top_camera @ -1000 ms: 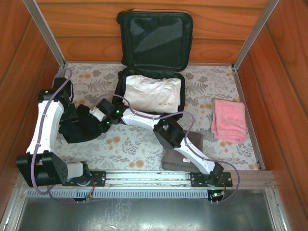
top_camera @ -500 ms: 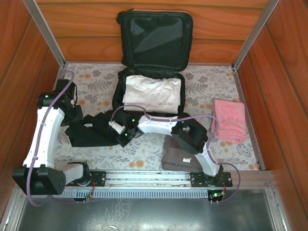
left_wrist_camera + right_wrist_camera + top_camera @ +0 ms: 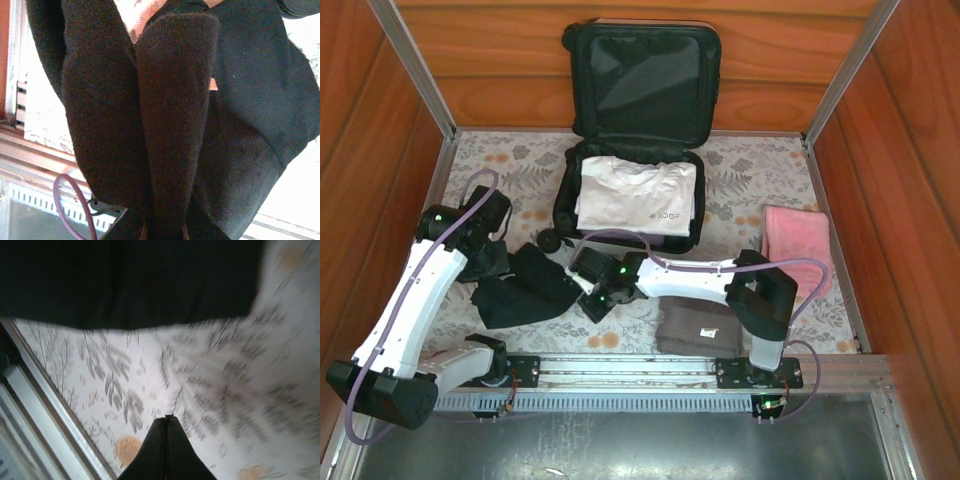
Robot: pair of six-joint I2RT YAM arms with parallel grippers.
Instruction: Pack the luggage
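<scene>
The luggage [image 3: 567, 190] lies open at the back middle, its lid leaning on the wooden wall. A folded white shirt [image 3: 638, 195] lies in its base. My left gripper [image 3: 502, 268] is shut on a black knit garment [image 3: 528, 292] that hangs from it and rests on the floral cloth. In the left wrist view the garment's [image 3: 172, 125] folds hide my fingers. My right gripper [image 3: 167, 416] is shut and holds nothing. It hovers over the cloth just right of the garment [image 3: 130, 280], and in the top view it [image 3: 586, 298] sits near the table's front middle.
A folded pink towel [image 3: 798, 248] lies at the right. A folded brown cloth [image 3: 695, 330] lies by the front rail, under my right arm. Wooden walls close in the left, back and right. The metal rail [image 3: 640, 370] runs along the near edge.
My left arm swung right and inward, carrying the black garment toward the middle. My right gripper, still shut, drew back to the right and nearer the front rail.
</scene>
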